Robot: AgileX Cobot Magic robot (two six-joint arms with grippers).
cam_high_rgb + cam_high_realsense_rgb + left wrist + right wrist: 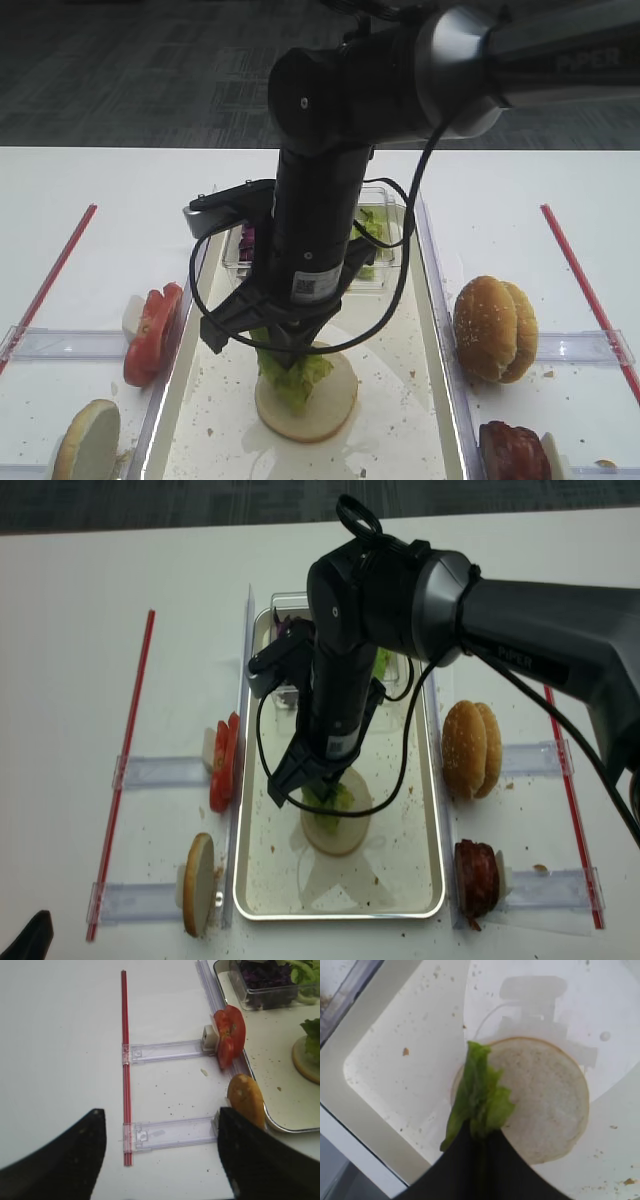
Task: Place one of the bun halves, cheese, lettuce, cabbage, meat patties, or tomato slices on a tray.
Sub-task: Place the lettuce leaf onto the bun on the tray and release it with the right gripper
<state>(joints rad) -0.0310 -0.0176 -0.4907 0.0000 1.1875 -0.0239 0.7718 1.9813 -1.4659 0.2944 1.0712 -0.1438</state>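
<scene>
1 lettuce (pixel 479 1094) leaf, pinched in the right gripper (pixel 481 1132) jaws, hangs over the bun half (pixel 540 1105) on the tray (pixel 400 400). Next, I judge: lower, release. Left gripper (pixel 160 1155) jaws spread, idle.

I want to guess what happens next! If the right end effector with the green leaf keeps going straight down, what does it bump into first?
Probably the bun half lying cut face up in the tray. The right end effector, shut on the lettuce, points down at its edge; the leaf would touch first.
</scene>
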